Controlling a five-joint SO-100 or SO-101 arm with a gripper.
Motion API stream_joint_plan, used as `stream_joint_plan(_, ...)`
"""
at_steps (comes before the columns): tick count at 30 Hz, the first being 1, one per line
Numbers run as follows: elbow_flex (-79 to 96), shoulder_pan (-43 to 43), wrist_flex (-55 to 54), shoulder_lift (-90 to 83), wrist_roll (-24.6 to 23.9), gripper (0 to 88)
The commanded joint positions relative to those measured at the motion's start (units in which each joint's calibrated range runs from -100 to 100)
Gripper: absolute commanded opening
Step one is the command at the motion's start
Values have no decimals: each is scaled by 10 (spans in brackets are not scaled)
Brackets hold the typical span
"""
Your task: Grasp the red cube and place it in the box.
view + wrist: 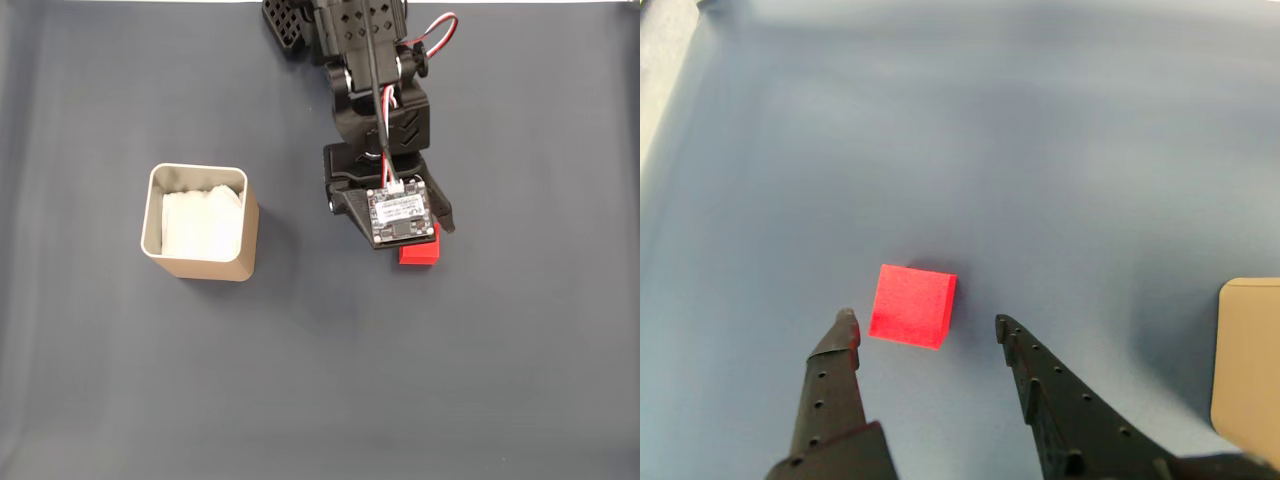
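The red cube (911, 305) lies on the dark blue-grey cloth, just ahead of my open gripper (925, 322), whose two black fingers straddle its near edge without touching it. In the fixed view a corner of the red cube (421, 251) peeks out beneath the wrist camera board, and the gripper's fingers show in part beside the board. The box (201, 222), tan with a silvery rim and white lining, stands to the left of the arm in the fixed view. A tan edge of the box (1250, 365) shows at the right of the wrist view.
The black arm (370, 90) reaches down from the top edge of the fixed view. Dark cloth (480, 380) covers the whole table. A pale strip (660, 60) runs along the cloth's upper left edge in the wrist view.
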Motion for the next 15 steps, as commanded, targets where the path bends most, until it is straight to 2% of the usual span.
stream_joint_plan(1,-1,4,-7,-1,2,339)
stream_joint_plan(15,1,11,-14,0,0,301)
